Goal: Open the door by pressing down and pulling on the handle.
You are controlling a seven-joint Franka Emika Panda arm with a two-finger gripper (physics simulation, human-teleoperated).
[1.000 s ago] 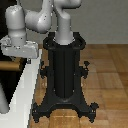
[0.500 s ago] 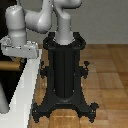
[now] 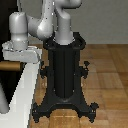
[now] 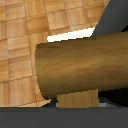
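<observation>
The gripper (image 3: pixel 14 55) sits at the middle left of the exterior view, a pale block at the end of the arm (image 3: pixel 42 25), pressed over the handle (image 3: pixel 9 66); its fingers are hidden in both views, so I cannot tell whether it is clenched or released. Only a short tan stub of the handle shows below the gripper there, against the dark door (image 3: pixel 6 80) along the left edge, with the white frame (image 3: pixel 25 90) slanting down beside it. The handle (image 4: pixel 82 65) looks like a rigid, smooth wooden bar, likely slippery under a downward push, so contact is best kept well in from its free end. The wrist view shows its grain and round end close up, filling the middle of the frame; the exterior view alone shows door, frame and pedestal (image 3: pixel 64 70).
</observation>
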